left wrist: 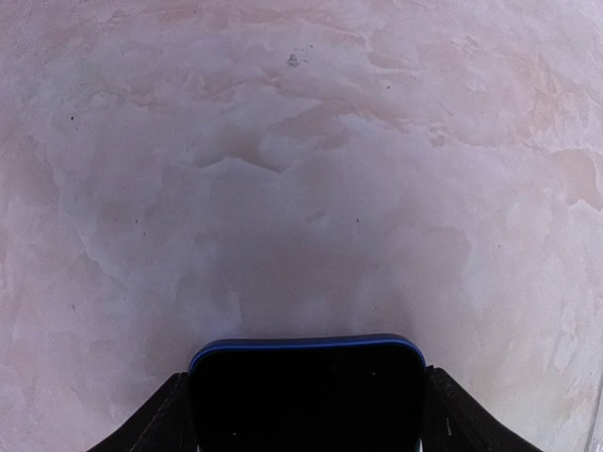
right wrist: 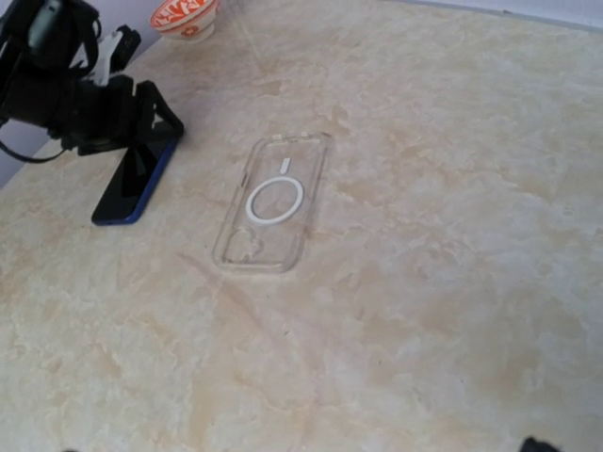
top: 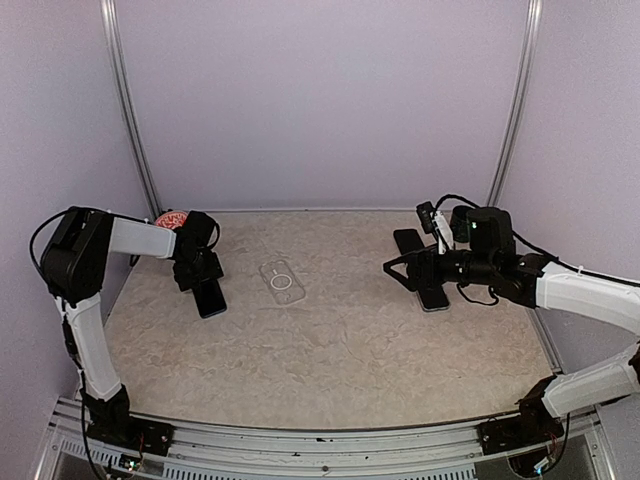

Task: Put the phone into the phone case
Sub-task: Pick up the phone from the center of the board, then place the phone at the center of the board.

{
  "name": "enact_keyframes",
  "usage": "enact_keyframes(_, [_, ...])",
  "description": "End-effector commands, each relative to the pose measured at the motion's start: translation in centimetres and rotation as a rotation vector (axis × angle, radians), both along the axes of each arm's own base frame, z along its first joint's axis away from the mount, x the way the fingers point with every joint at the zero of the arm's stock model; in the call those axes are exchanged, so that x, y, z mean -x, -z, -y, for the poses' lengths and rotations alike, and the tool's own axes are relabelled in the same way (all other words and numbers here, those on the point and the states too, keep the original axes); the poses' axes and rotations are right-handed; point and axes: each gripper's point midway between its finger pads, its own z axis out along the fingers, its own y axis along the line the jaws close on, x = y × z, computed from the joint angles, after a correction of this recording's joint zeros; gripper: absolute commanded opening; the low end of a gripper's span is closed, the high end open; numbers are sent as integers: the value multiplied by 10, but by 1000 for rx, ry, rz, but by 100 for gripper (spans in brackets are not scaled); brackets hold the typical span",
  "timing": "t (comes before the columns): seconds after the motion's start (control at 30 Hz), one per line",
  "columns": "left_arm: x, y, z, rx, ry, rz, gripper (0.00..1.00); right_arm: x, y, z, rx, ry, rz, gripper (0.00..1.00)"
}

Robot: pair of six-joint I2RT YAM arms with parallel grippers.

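clear case (top: 282, 281) apart from blue phone (right wrist: 130, 191); left tool (left wrist: 307, 407) straddles phone, grip unclear; right tool (top: 420, 270) wide.

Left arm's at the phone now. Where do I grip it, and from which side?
Grip the phone across its two long edges, near the end under the left gripper, coming straight down from above. It seems to lie flat on the table, so only those thin edges offer purchase; the fingers flank them.
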Motion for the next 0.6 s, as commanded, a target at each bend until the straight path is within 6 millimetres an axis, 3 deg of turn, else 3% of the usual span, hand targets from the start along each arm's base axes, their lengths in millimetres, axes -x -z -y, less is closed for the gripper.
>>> enact_keyframes(0.0, [69, 50, 21, 107, 24, -239, 70, 5, -8, -2, -5, -12, 21, 100])
enact_keyframes(0.3, [121, 34, 72, 228, 32, -211, 70, 8, -9, -5, -26, -27, 19, 99])
enact_keyframes(0.57, [162, 32, 140, 318, 83, -228, 70, 20, 10, -22, 11, -92, 6, 99])
